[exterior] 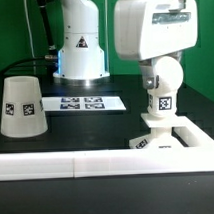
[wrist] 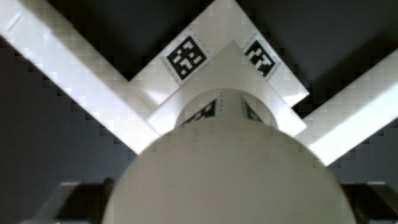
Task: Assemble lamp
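Pincer (exterior: 162, 81) is seen pinched on the white plastic ball-topped bulb (exterior: 163, 93), right of centre in the exterior view. The bulb is held upright, its lower end meeting the flat square white base (exterior: 181, 140) at lower right. The white truncated-cone shade (exterior: 20, 106) is left standing at far left on the dark worktop (exterior: 96, 130), well apart. From the wrist, the bulb's dome is seen over the tagged base.
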Available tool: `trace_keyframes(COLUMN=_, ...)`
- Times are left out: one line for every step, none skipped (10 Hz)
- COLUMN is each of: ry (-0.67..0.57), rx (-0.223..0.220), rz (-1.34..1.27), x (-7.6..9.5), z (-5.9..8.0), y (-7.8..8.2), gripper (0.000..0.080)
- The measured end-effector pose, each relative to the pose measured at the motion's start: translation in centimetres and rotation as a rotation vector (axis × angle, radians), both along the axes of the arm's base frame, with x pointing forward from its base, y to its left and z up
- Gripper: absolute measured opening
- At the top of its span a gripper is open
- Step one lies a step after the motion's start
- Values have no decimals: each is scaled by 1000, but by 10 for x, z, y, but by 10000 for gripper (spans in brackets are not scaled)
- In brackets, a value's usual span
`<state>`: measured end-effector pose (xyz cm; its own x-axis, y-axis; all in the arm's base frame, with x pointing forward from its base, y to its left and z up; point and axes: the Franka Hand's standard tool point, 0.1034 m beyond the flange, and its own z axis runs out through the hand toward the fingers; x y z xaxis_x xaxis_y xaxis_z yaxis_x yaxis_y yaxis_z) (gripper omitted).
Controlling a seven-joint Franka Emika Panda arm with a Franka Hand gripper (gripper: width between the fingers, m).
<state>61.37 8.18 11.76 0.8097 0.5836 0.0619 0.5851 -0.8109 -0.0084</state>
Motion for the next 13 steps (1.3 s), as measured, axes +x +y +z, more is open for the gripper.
trace_keyframes(ry=6, rx=6, rz=-129, x=0, z=0, y=0, gripper=578)
trace_keyframes(ry=9, rx=10, rz=-220, x=1, z=1, y=0, gripper=578)
trace_keyframes(ry=12, rx=13, rz=-300, x=1, z=0, y=0, gripper=579)
trace_keyframes(ry=12, rx=18, rz=-381, x=1, z=0, y=0, gripper=579)
trace_keyframes(ry=16, rx=23, rz=-488, x=2, z=1, y=1, gripper=579)
trace_keyframes(ry=18, rx=28, rz=-569, x=2, z=1, y=1, gripper=579)
trace_keyframes(ry=17, rx=32, rz=-630, x=3, z=1, y=1, gripper=579)
trace_keyframes(ry=17, rx=35, rz=-683, x=3, z=2, y=2, gripper=579)
trace_keyframes(ry=20, rx=38, rz=-734, x=3, z=2, y=2, gripper=579)
trace_keyframes(ry=22, rx=41, rz=-794, x=3, z=2, y=2, gripper=579)
trace_keyframes(ry=24, rx=43, rz=-832, x=3, z=2, y=2, gripper=579)
trace_keyframes(ry=27, rx=48, rz=-911, x=3, z=2, y=3, gripper=579)
trace_keyframes(ry=30, rx=51, rz=-977, x=3, z=2, y=3, gripper=579)
